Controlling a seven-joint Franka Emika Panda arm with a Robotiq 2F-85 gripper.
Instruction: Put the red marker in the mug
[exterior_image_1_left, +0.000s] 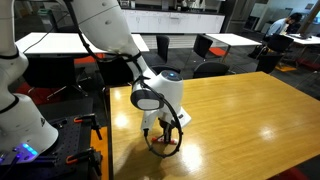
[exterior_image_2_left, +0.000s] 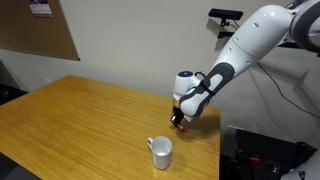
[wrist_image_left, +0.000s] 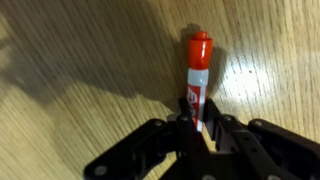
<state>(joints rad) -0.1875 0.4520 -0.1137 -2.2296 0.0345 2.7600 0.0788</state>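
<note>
The red marker (wrist_image_left: 197, 75) is a slim stick with a red cap and a white and red body. In the wrist view it points away from me, with its near end between my fingers. My gripper (wrist_image_left: 198, 118) is shut on that end, low over the wooden table (wrist_image_left: 80, 60). In both exterior views the gripper (exterior_image_1_left: 157, 133) (exterior_image_2_left: 178, 121) is down at the table near its edge, and a bit of red shows at the fingertips. The white mug (exterior_image_2_left: 161, 151) stands upright on the table, apart from the gripper. The mug is out of the wrist view.
The wooden table (exterior_image_1_left: 240, 120) stretches wide beyond the gripper. A dark cable loops by the gripper (exterior_image_1_left: 170, 143). Black chairs and white tables (exterior_image_1_left: 210, 45) stand behind. A wall with a cork board (exterior_image_2_left: 40, 35) is at the back.
</note>
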